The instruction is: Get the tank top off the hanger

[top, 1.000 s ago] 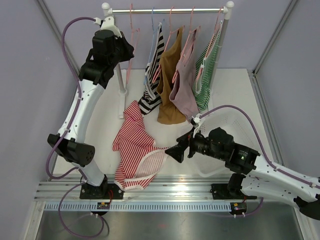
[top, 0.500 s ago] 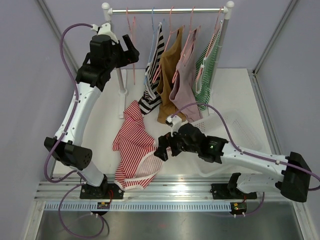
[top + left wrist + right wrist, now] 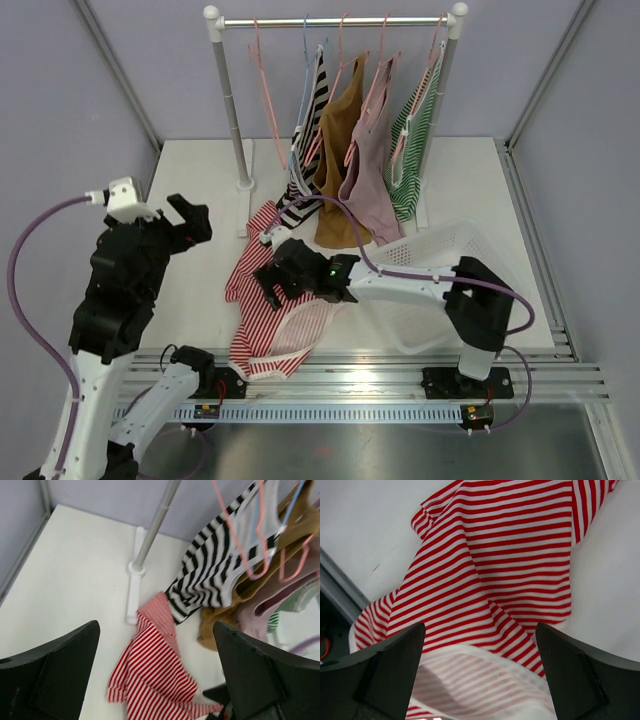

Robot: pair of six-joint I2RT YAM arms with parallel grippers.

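Tank top (image 3: 248, 330), red-and-white striped, lies crumpled on the white table (image 3: 190, 170), off its hanger, left of centre and just near the foot of the clothes rack (image 3: 228, 100). Its near end folds open to show the paler inside. The left gripper (image 3: 172, 225) is drawn back at the left, raised above the table, fingers spread wide with nothing between them. The right arm reaches left across the table, and the right gripper (image 3: 268, 288) hovers over the cloth, jaws wide apart and empty. The garment's long axis runs near to far, its narrower end pointing far toward the rack's post.
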